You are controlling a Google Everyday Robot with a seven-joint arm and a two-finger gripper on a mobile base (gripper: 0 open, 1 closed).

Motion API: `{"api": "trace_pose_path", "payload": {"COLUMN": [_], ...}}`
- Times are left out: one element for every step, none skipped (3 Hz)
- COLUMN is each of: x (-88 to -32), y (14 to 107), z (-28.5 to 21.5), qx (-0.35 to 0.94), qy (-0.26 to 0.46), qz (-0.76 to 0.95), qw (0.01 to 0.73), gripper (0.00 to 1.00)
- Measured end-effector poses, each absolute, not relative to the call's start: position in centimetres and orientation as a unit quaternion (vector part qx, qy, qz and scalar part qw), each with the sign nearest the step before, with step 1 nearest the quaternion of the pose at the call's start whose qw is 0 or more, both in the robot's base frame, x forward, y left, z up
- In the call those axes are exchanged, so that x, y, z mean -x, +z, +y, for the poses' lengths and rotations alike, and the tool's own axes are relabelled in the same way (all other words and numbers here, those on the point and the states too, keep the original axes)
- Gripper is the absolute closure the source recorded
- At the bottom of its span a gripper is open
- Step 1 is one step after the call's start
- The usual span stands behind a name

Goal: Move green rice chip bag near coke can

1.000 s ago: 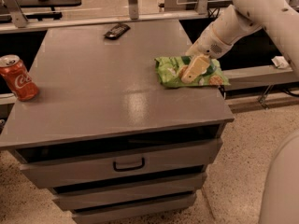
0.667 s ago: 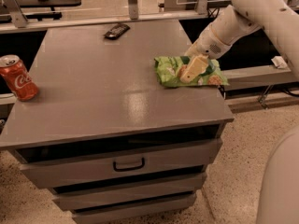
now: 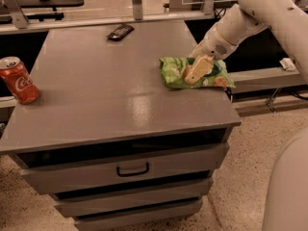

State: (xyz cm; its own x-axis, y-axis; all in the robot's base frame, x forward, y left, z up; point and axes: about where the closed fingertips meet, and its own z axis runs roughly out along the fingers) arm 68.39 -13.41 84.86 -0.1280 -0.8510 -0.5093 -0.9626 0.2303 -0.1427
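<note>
The green rice chip bag lies crumpled on the right side of the grey cabinet top, close to its right edge. My gripper reaches in from the upper right and sits down on the middle of the bag, covering part of it. The coke can stands upright at the far left edge of the top, far from the bag.
A black remote-like object lies near the back edge of the top. The cabinet has drawers with a handle below. Shelving and another table with items stand behind. The floor is speckled.
</note>
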Motion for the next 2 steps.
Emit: {"api": "trace_pose_path", "payload": {"x": [-68.39,-68.39], "y": [84.87,84.89], "z": [-13.41,-13.41], "qx": [0.61,0.61], "qy": [0.111,0.111], "qz": [0.743,0.743], "qw": [0.252,0.252], "gripper": [1.0,1.0]}}
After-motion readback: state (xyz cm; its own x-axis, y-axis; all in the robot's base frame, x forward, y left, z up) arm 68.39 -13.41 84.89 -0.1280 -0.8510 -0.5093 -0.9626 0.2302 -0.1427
